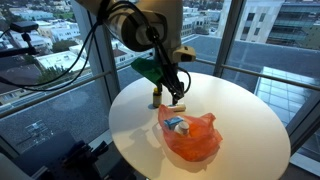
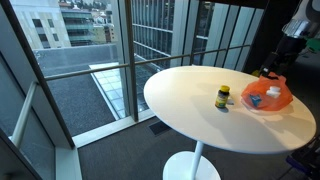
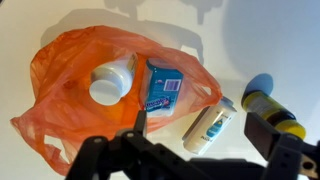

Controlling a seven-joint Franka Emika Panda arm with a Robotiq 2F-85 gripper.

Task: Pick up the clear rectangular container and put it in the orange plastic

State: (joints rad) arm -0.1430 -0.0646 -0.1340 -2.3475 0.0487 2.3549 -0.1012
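Observation:
The clear rectangular container with a blue label lies inside the orange plastic bag, beside a white bottle. The bag sits on the round white table and shows in both exterior views; the container shows as a blue-white patch in it. My gripper is open and empty. It hovers above the bag's edge, with its fingers either side of a small white tube that lies on the table just outside the bag.
A yellow-capped bottle stands on the table next to the bag, also seen in both exterior views. The table stands by floor-to-ceiling windows. A green object sits near the arm.

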